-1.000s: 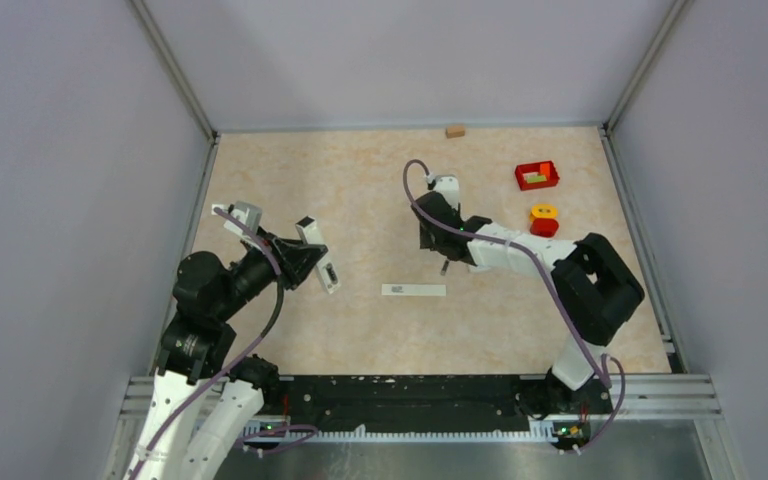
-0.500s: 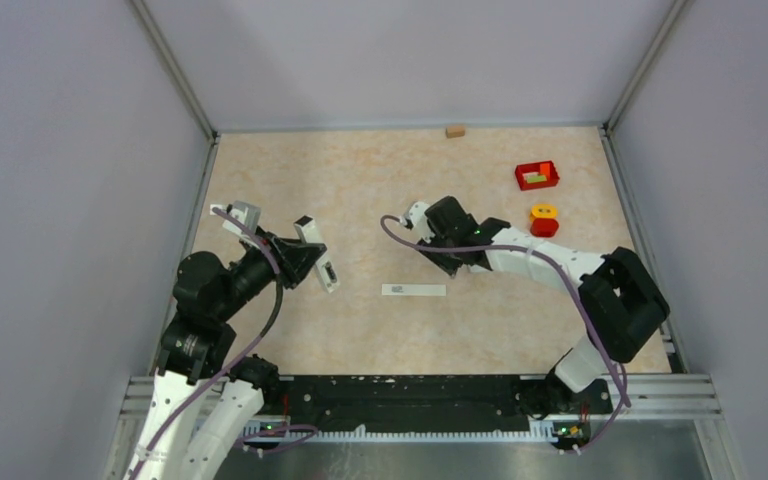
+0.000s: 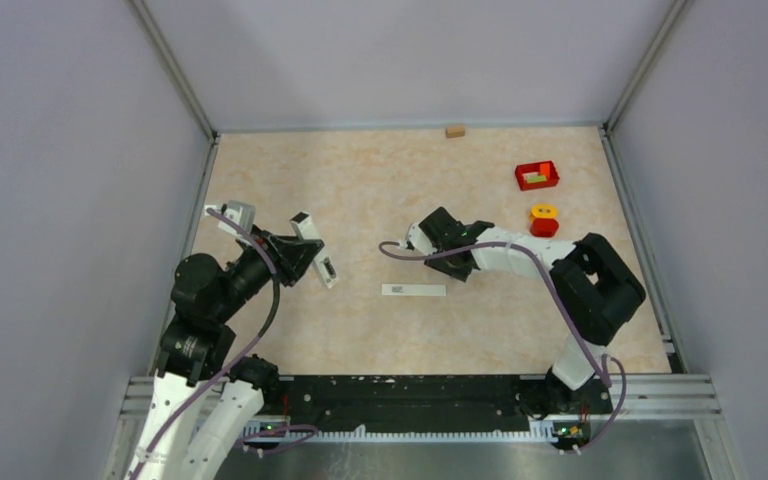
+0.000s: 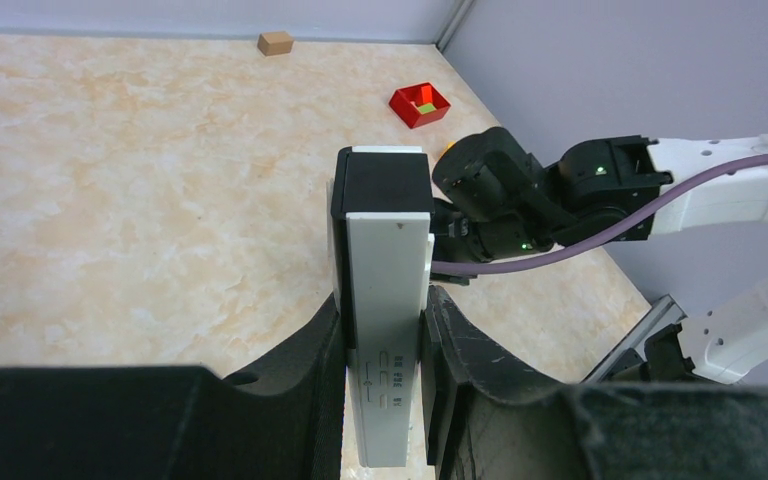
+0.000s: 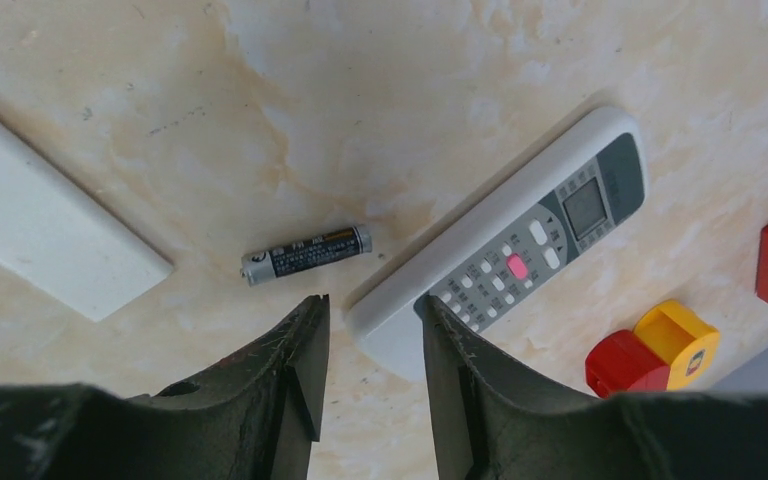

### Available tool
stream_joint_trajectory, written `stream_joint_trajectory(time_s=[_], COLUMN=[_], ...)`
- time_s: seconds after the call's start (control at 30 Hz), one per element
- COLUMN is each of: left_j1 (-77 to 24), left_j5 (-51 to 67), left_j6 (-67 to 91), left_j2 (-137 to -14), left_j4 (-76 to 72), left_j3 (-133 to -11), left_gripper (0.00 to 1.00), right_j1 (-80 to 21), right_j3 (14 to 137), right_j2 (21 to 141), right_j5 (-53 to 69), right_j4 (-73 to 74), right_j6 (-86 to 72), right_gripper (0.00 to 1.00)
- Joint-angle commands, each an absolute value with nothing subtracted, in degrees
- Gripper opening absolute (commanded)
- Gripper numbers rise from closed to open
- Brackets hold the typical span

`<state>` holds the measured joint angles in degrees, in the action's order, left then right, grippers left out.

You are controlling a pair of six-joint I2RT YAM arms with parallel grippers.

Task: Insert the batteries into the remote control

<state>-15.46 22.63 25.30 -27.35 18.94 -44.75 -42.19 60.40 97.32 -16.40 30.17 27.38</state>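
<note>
The remote control (image 5: 520,262), white with a dark screen and grey buttons, lies flat on the table in the right wrist view; in the top view my right arm hides it. One dark battery (image 5: 305,254) lies just left of it. My right gripper (image 5: 372,305) (image 3: 428,240) hovers open above the remote's near end, with the battery just beyond its left fingertip. My left gripper (image 4: 385,310) (image 3: 298,258) is shut on a white oblong device (image 4: 388,270) (image 3: 315,252) with a black far end, held up off the table.
A long white bar (image 3: 413,290) (image 5: 50,220) lies left of the battery. A red-and-yellow block (image 3: 543,220) (image 5: 660,350) stands right of the remote. A red tray (image 3: 537,176) (image 4: 420,104) and a small wooden block (image 3: 454,130) sit toward the back wall.
My right wrist has turned and swung from pointing down near the bar to lying low, shifted a little right and toward the front. The left gripper and its device have moved slightly toward the back.
</note>
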Motion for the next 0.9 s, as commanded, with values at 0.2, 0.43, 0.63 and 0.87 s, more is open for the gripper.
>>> stream_joint_trajectory(time_s=[0.2, 0.43, 0.63, 0.87], left_j1=[-15.4, -15.4, -15.4, -15.4], left_j5=[21.2, 20.9, 21.1, 21.2], left_j6=[24.8, 24.7, 24.8, 25.1], left_j2=[-27.0, -27.0, -27.1, -27.1], left_j4=[15.0, 14.9, 15.1, 14.9], left_j3=[-44.4, -44.4, -44.5, -44.5], left_gripper=[0.0, 0.0, 0.0, 0.0], right_j1=[-42.4, -44.1, -44.6, -44.6], right_j3=[61.1, 61.8, 61.3, 61.5], right_j2=[101.3, 99.5, 97.5, 100.3], right_j5=[-17.3, -10.8, -8.5, -12.0], right_j4=[29.1, 30.0, 28.3, 26.3], right_j6=[29.2, 28.9, 28.6, 29.1], right_gripper=[0.37, 0.36, 0.36, 0.36])
